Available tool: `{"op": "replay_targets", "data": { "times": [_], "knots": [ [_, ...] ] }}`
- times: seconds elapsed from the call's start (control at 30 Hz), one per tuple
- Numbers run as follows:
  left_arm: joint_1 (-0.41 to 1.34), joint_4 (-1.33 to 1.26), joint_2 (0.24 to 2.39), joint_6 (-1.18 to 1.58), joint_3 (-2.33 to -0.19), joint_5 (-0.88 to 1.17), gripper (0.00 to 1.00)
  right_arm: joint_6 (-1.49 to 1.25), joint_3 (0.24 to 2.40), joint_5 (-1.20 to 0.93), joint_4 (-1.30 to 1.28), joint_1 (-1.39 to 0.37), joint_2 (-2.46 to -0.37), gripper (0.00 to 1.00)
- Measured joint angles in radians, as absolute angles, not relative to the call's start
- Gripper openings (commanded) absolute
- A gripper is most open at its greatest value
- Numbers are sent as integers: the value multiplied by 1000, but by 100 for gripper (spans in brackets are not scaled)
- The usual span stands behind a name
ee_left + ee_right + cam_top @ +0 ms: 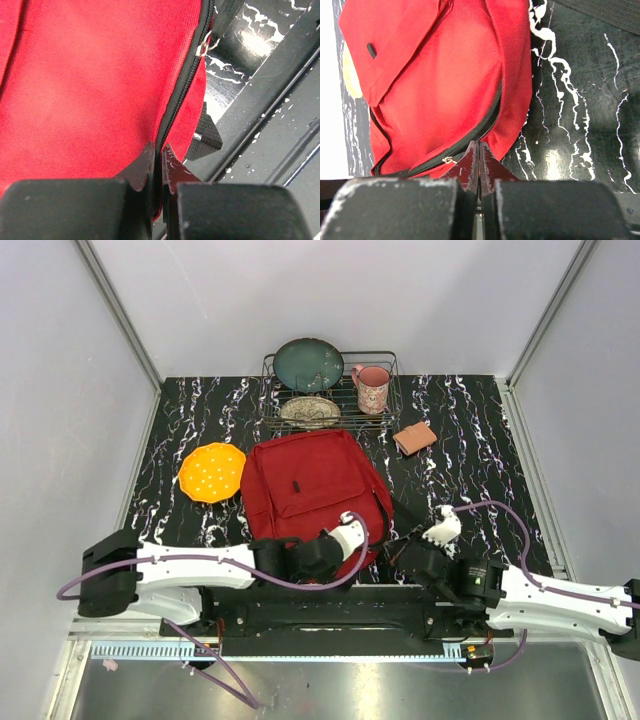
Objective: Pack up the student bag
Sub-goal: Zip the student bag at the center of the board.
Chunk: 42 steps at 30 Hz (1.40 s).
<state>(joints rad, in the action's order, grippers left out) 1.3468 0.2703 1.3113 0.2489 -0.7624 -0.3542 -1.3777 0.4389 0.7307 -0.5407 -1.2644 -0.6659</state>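
The student bag (pixel 305 485), a big red backpack, lies flat in the middle of the black marbled table. My left gripper (pixel 330 558) is at the bag's near edge. In the left wrist view its jaws (pixel 161 150) are shut on the bag's black zipper line (pixel 177 95), which runs down into the thin gap between them. My right gripper (pixel 392 548) is at the bag's near right corner. Its jaws (pixel 479 145) are pressed shut, tips against the red fabric (pixel 445 90) just below the zipper. A small metal ring (pixel 449 160) shows on that zipper.
An orange plate (pixel 212 472) lies left of the bag. Behind it a wire dish rack (pixel 385 400) holds a green plate (pixel 308 363), a patterned dish (pixel 310 410) and a pink mug (pixel 372 388). A tan pouch (pixel 415 438) lies at the back right. The black base rail (pixel 330 615) runs close along the bag's near edge.
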Motion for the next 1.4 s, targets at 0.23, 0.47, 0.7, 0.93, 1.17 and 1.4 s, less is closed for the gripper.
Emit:
{"op": "replay_targets", "data": {
  "times": [0.23, 0.47, 0.7, 0.93, 1.17, 1.4],
  "knots": [
    [1347, 271, 1163, 324, -671, -374, 0, -1417, 439, 770, -596, -1250, -637, 0],
    [1348, 279, 1073, 383, -618, -375, 0, -1357, 469, 779, -611, -1120, -658, 0],
    [1373, 237, 1059, 424, -593, -380, 0, -1173, 510, 697, -511, -978, -685, 0],
    [1470, 221, 1062, 462, -587, -455, 0, -990, 540, 560, -360, -832, -840, 0],
    [1571, 230, 1063, 530, -574, -566, 36, -866, 582, 443, -250, -757, -989, 0],
    [1605, 299, 1060, 575, -574, -624, 99, -802, 593, 398, -205, -725, -966, 0]
  ]
}}
